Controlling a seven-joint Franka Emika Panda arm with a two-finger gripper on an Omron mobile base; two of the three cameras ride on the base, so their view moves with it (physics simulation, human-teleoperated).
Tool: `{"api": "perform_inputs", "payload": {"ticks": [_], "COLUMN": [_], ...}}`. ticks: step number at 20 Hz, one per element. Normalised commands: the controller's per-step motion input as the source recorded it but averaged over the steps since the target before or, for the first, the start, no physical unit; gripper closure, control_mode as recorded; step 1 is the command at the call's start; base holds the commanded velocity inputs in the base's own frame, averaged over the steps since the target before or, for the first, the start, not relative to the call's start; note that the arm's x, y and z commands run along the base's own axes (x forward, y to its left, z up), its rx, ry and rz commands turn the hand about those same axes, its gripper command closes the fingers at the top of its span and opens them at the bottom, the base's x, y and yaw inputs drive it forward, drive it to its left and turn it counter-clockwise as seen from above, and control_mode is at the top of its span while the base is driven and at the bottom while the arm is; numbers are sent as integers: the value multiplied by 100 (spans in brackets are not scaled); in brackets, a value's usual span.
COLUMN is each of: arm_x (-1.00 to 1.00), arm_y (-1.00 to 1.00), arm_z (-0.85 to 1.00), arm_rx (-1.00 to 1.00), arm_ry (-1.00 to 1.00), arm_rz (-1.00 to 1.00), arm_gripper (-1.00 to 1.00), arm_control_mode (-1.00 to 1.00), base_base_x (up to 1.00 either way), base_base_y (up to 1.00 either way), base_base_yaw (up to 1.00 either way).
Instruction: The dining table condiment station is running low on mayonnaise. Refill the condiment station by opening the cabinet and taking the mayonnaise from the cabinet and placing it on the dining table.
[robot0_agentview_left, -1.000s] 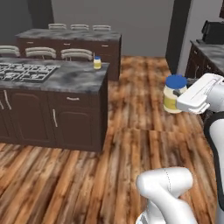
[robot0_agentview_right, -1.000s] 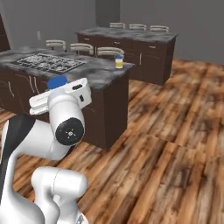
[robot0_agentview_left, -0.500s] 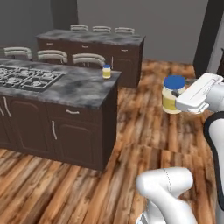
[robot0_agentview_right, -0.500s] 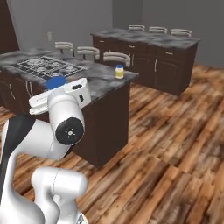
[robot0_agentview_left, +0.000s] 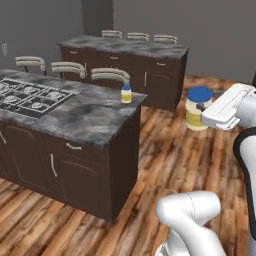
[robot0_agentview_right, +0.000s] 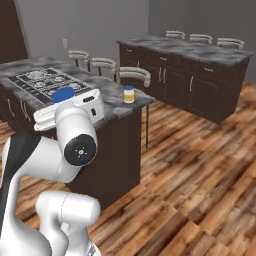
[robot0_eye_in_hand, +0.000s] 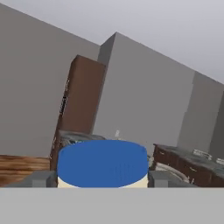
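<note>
My gripper (robot0_agentview_left: 200, 108) is shut on the mayonnaise (robot0_agentview_left: 196, 108), a cream-yellow jar with a blue lid, held upright in the air to the right of the dining table (robot0_agentview_left: 90, 118). In the right base view the jar's blue lid (robot0_agentview_right: 63, 94) peeks out behind the white hand, in front of the dining table (robot0_agentview_right: 114, 104). The hand view has the mayonnaise (robot0_eye_in_hand: 103, 164) between the fingertips (robot0_eye_in_hand: 41, 178) of the gripper (robot0_eye_in_hand: 103, 180). A second near-identical jar (robot0_agentview_left: 126, 94) (robot0_agentview_right: 129, 94) stands on the table's far corner. The cabinet is out of view.
A gas hob (robot0_agentview_left: 27, 95) (robot0_agentview_right: 47, 80) is set into the island's left part. Stools (robot0_agentview_left: 107, 75) stand behind it. A second dark counter (robot0_agentview_left: 130, 50) (robot0_agentview_right: 200, 55) runs along the back. Wooden floor (robot0_agentview_left: 170, 155) lies between me and the island. A tall brown panel (robot0_eye_in_hand: 78, 105) rises ahead.
The whole picture has shifted, so the base has moved: the island now sits nearer and more central. The jar stays in the gripper at the same place relative to the arm.
</note>
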Motion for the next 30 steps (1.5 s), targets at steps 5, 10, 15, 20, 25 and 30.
{"api": "perform_inputs", "payload": {"ticks": [5, 10, 15, 20, 25, 30], "arm_x": [0, 0, 0, 80, 100, 100], "arm_y": [0, 0, 0, -32, 0, 0], "arm_z": [0, 0, 0, -58, -100, -81], "arm_rx": [0, 0, 0, 6, 0, 0], "arm_ry": [0, 0, 0, 7, 10, -2], "arm_rz": [0, 0, 0, 23, 14, 5], "arm_gripper": [100, 100, 100, 100, 100, 100], "arm_control_mode": [100, 100, 100, -100, -100, -100], "base_base_x": [100, 100, 100, 20, 0, 0], "base_base_y": [12, 8, -51, -15, 0, 0], "base_base_yaw": [39, 37, 35, 7, 0, 0]}}
